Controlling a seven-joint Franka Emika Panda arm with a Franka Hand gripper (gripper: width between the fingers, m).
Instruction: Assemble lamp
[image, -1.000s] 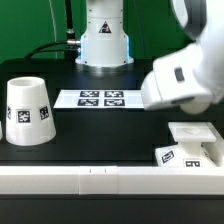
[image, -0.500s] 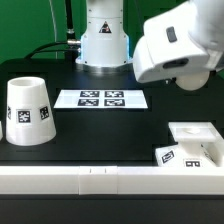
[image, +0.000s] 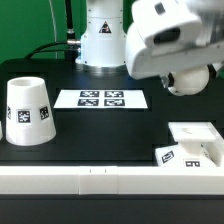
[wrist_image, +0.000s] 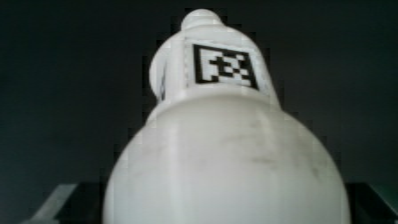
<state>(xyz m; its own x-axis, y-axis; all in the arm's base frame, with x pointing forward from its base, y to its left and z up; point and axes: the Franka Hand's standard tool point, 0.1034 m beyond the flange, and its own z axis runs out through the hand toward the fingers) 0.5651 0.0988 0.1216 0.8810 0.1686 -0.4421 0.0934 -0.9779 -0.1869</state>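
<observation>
In the wrist view the white rounded bulb (wrist_image: 214, 150) fills the picture, with a black-and-white tag (wrist_image: 226, 65) on its narrow end. My gripper (wrist_image: 214, 205) is shut on the bulb's wide body; the dark fingers barely show at either side. In the exterior view the arm's hand (image: 165, 40) hangs high above the table at the right, and the jaws show at either side of the bulb. The tapered white shade (image: 28, 112) stands on the exterior view's left. The flat square base (image: 195, 132) lies at the front right, below the hand.
The marker board (image: 100, 99) lies flat in the middle of the black table. The robot's white pedestal (image: 103, 42) stands behind it. A white rail (image: 90, 180) runs along the table's front edge.
The arm has risen from just above the base and moved toward the exterior view's left and back, carrying the bulb. The shade and base have not moved.
</observation>
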